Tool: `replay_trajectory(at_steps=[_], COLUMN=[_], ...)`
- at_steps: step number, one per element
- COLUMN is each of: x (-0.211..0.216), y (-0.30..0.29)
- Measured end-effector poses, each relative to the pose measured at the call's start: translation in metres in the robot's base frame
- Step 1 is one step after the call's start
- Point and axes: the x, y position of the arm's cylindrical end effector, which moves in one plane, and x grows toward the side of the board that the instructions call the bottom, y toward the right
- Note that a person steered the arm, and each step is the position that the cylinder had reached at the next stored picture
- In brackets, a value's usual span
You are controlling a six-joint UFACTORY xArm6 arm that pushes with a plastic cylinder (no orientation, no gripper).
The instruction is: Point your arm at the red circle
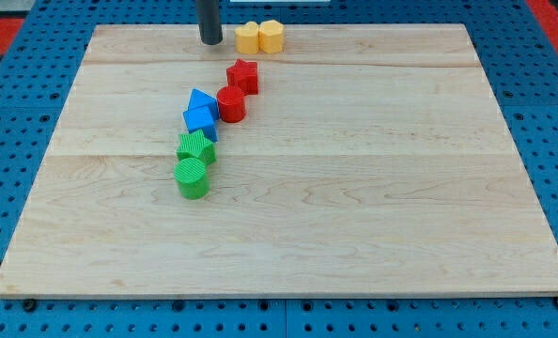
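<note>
The red circle [231, 103] is a short red cylinder left of the middle of the wooden board [354, 188], in its upper part. It touches the blue triangle [201, 99] on its left and sits just below the red star [244, 75]. My tip [210, 41] rests near the board's top edge, above and slightly left of the red circle, apart from it, with the red star between them to the right.
Two yellow blocks [248, 38] [271, 36] sit side by side at the top edge, right of my tip. A blue cube [202, 121], a green star [196, 148] and a green cylinder [192, 177] run down in a chain below the blue triangle.
</note>
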Motion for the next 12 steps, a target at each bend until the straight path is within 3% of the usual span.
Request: replay_trajectory(at_steps=[4,5,8,10,12], x=[0.005,0.025,0.085,0.171,0.188], y=[0.035,0.037,0.117,0.117,0.09])
